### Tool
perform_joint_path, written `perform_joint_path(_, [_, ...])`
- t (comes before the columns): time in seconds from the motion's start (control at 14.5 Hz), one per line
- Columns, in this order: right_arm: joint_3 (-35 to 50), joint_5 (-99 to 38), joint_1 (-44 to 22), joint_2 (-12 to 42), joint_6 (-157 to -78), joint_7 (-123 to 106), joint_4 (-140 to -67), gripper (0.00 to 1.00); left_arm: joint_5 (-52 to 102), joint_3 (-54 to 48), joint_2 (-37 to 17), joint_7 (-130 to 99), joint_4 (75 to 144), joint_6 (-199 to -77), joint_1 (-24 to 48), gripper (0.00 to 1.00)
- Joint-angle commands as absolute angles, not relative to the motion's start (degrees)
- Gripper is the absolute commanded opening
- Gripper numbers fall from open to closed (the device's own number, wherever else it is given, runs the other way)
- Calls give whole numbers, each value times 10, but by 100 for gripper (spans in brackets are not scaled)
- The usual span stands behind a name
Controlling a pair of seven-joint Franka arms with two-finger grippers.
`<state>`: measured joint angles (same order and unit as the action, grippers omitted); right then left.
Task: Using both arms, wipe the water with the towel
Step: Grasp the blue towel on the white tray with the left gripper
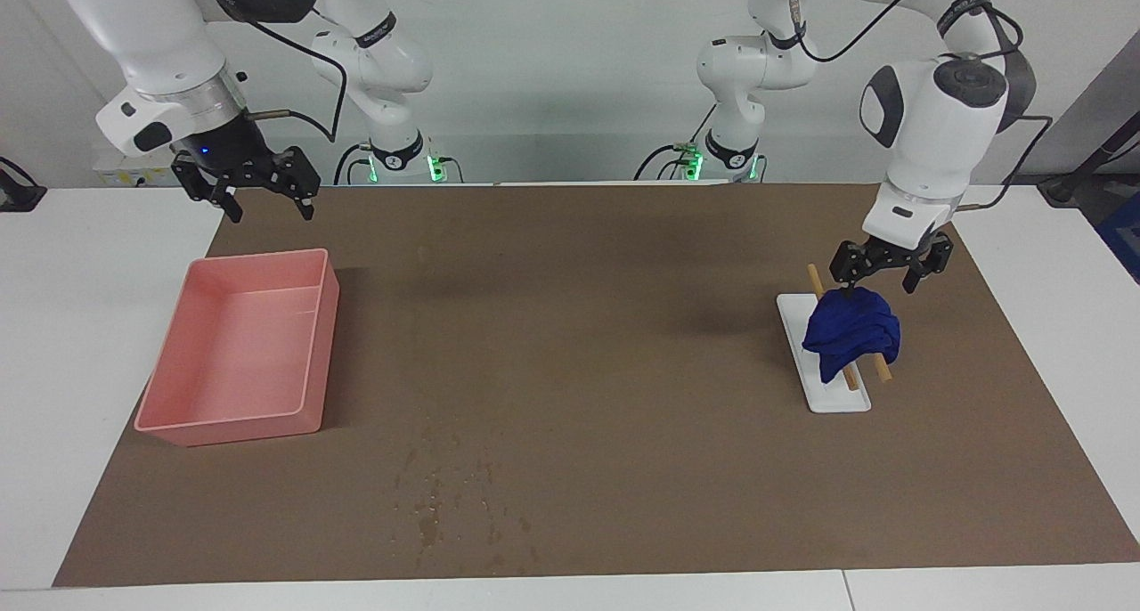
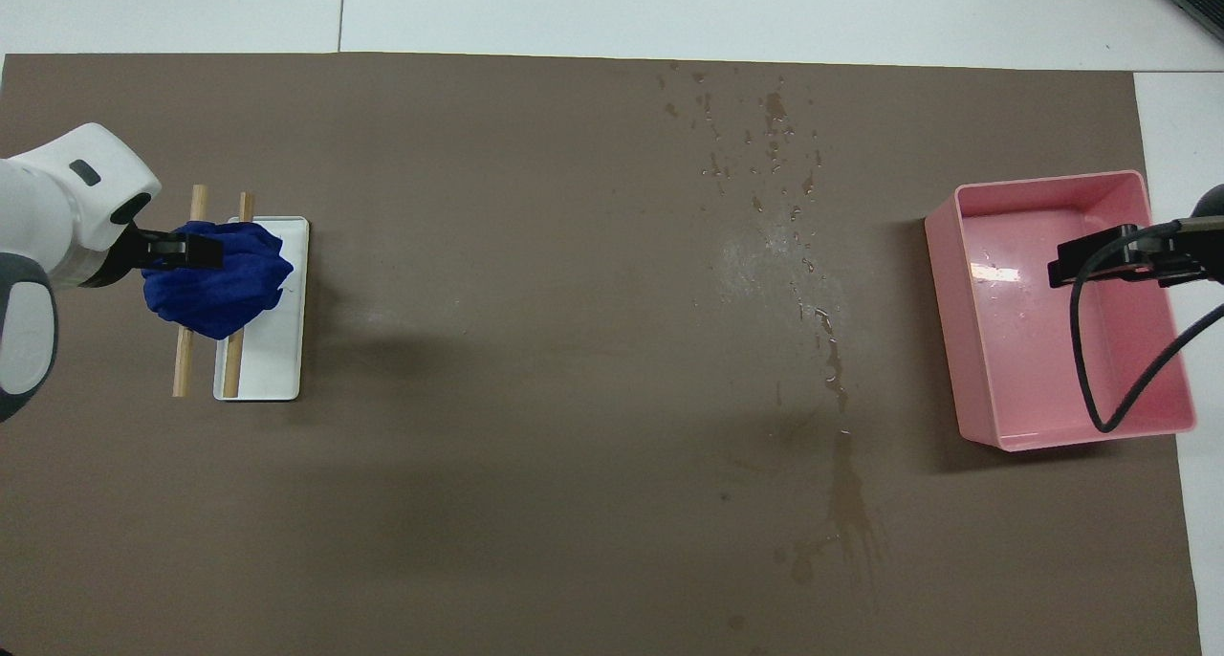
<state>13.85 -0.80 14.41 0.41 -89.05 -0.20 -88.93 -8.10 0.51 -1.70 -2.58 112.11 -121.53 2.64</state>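
Observation:
The blue towel (image 1: 850,330) is a wad lying on two wooden sticks (image 1: 882,369), one along a white tray's edge and one beside the tray, toward the left arm's end of the table. My left gripper (image 1: 880,277) is open just above the towel, with one fingertip at its top. The towel also shows in the overhead view (image 2: 215,278) under the left gripper (image 2: 177,251). The water (image 1: 436,504) is a scatter of dark specks and streaks on the brown mat, mid-table and farther from the robots (image 2: 765,130). My right gripper (image 1: 264,203) is open and empty, raised over the pink tub.
A pink rectangular tub (image 1: 240,353) stands on the mat toward the right arm's end, with wet glints inside (image 2: 994,273). A long water streak (image 2: 846,503) runs nearer to the robots. The brown mat (image 1: 623,326) covers most of the white table.

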Motion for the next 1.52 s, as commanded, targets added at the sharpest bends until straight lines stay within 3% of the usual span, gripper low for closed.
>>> perform_joint_path(0.0, [141,-4,146,-13,-895,2,-911,100,-96,4,-4,-40,1179,-1279,14,100])
perform_joint_path(0.48, [142,-4,146,-13,-896,1,-912,100,-99,5,-28,-40,1209,-1355,5,99])
perform_joint_path(0.55, [142,-4,146,-14,-896,1,-913,100,-99,5,-30,-40,1209,-1356,5,92])
perform_joint_path(0.76, [142,-4,146,-16,-897,1,-914,100,-99,5,-33,-46,1200,-1350,4,43])
perform_joint_path(0.9, [142,-5,146,-16,-898,2,-914,100,-99,5,-33,-46,1199,-1348,4,21])
perform_joint_path(1.1, [142,-11,146,-17,-901,7,-919,100,-104,5,-33,-46,1192,-1347,4,18])
perform_joint_path(1.17, [142,-12,145,-18,-901,10,-924,100,-110,5,-33,-46,1186,-1339,4,5])
perform_joint_path(1.24, [142,-13,144,-22,-901,16,-926,100,-111,5,-38,-46,1175,-1325,4,0])
perform_joint_path(1.45, [142,-53,143,-25,-904,68,-936,100,-109,4,-46,-55,1141,-1278,4,0])
